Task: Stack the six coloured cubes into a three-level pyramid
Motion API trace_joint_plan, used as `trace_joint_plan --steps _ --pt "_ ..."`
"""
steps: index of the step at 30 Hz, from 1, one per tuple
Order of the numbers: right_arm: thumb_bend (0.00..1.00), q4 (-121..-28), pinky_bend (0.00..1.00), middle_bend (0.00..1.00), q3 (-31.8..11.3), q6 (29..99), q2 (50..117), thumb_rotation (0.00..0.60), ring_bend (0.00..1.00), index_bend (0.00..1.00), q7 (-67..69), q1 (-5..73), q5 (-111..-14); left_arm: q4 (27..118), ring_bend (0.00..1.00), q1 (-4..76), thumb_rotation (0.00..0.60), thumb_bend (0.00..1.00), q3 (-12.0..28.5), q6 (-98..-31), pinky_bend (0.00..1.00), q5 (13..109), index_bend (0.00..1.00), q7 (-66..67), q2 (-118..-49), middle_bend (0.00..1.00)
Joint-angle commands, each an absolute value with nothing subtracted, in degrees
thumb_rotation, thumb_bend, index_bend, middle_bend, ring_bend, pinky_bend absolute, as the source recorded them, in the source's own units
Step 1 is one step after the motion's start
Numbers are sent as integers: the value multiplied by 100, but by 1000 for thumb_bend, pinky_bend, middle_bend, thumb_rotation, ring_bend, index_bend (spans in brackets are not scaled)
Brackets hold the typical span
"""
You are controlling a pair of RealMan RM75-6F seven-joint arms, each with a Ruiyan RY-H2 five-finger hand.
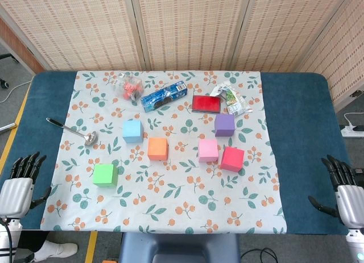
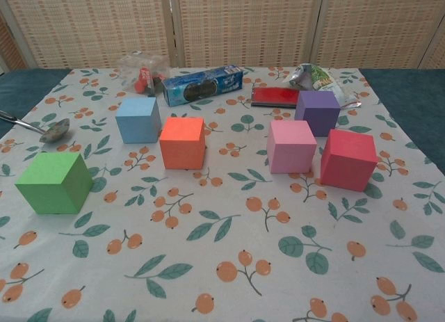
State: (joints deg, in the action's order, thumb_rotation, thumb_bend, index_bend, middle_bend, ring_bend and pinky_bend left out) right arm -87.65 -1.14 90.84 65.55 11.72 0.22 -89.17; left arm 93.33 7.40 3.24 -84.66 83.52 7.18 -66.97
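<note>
Left robot hand [image 1: 20, 186]: at 8 o'clock of the head view, off the cloth's corner, fingers spread apart, holding nothing.
Right robot hand [image 1: 344, 189]: at 4 o'clock, over the blue edge of the surface [image 1: 301, 132], fingers apart, holding nothing; neither hand shows in the chest view.
Green cube [image 1: 105, 175]: alone at 8 o'clock of the flowered cloth [image 1: 170, 212], well apart from the other cubes.
Blue cube [image 1: 132, 130]: at 10 o'clock of the cloth's middle, near the orange one.
Orange cube [image 1: 158, 149]: close to the middle, at 5 o'clock of the blue cube, not touching it.
Pink cube [image 1: 208, 150]: at 3 o'clock of the orange cube, just beside the red one.
Red cube [image 1: 232, 158]: at 4 o'clock of the pink cube; whether they touch I cannot tell.
Purple cube [image 1: 224, 124]: at 1 o'clock of the pink cube, apart from it.
Stacking: all six cubes sit singly on the cloth, none on another.
Spoon [image 1: 74, 131]: at 9 o'clock, bowl toward the blue cube.
Far row: clear wrapped item [image 1: 129, 87], blue biscuit pack [image 1: 164, 96], flat red packet [image 1: 206, 103], crumpled snack bag [image 1: 230, 98], along 12 o'clock.
</note>
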Motion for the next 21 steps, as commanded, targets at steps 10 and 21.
trace_joint_plan --steps 10,21 --pt "45 -9456 0 35 -304 7975 6175 600 0 0 1073 996 -9382 9195 0 652 600 343 201 -8514 0 8551 83 401 -6620 13" --pt "45 -9123 0 73 -1213 4938 7144 600 0 0 515 3216 -7847 9109 0 677 600 342 85 -8459 0 8801 87 281 -6589 13"
